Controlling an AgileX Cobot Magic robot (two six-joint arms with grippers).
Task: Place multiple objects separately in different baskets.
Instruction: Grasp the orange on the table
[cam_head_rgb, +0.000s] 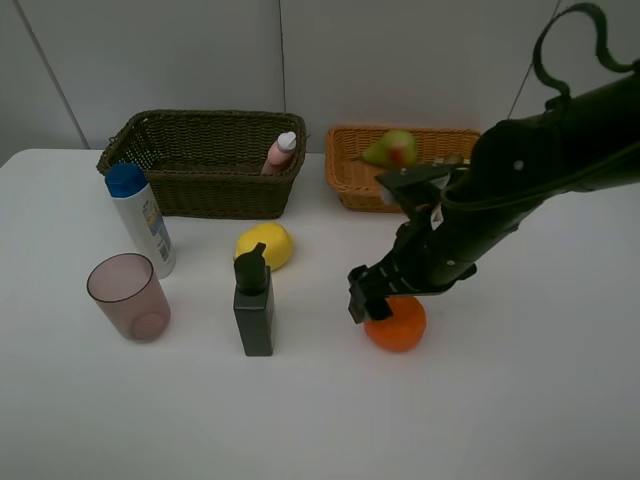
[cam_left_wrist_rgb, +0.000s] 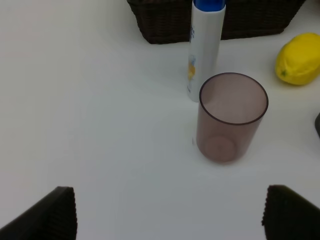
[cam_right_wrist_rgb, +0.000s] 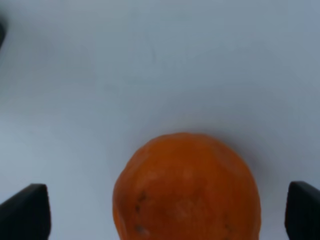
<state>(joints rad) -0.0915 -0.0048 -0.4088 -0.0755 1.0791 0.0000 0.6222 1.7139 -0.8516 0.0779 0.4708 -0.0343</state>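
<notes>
While the right claw (cam_right_wrist_rgb: 164, 211) hangs low over the orange (cam_head_rgb: 396, 324), its jaws stand wide, one tip on either side of the fruit with a clear gap each way; nothing is gripped. Orange sits on the white table (cam_head_rgb: 500, 400), near the front, right of centre. Left claw (cam_left_wrist_rgb: 172, 215) also spread wide and holding nothing, facing the pinkish cup (cam_head_rgb: 128, 296), which stands upright at the left of the table. White bottle with blue cap (cam_head_rgb: 140, 220) upright just behind the cup. Dark pump bottle (cam_head_rgb: 253, 305) upright near the middle, the lemon (cam_head_rgb: 265, 245) just behind it. Dark basket (cam_head_rgb: 150, 170) at back left holds a pink bottle (cam_head_rgb: 280, 153) leaning in its right corner. Light basket (cam_head_rgb: 350, 175) at back right holds the pear (cam_head_rgb: 392, 149).
</notes>
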